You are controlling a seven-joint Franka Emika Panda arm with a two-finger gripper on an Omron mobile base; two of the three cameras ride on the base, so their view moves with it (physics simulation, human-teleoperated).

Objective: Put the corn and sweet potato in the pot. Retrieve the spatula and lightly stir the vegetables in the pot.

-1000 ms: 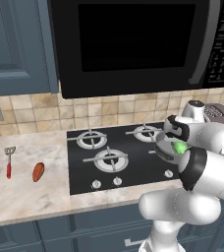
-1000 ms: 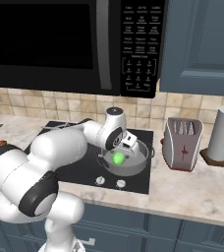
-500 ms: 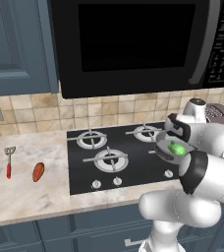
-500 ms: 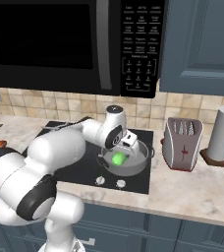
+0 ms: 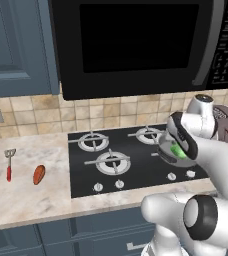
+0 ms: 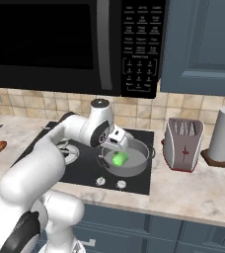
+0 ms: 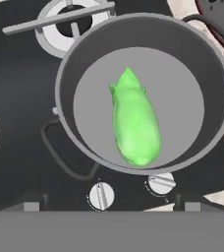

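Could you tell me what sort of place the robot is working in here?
A home-style kitchen, apparently: a gas stove set into a marble counter, a microwave overhead, and a toaster beside it.

Marble tabletop (image 5: 31,205) carried black stove (image 5: 131,160) at centre. Spatula (image 5: 8,164) and sweet potato (image 5: 39,174) lay left of stove, near each other. Toaster (image 6: 183,145) and paper towel roll (image 6: 223,134) stood right.

Bright green corn (image 7: 134,123), grey pot (image 7: 79,64), orange-brown sweet potato (image 5: 39,174), red-handled spatula (image 5: 8,165), black stove (image 5: 86,172), beige marbled counter (image 5: 26,200).
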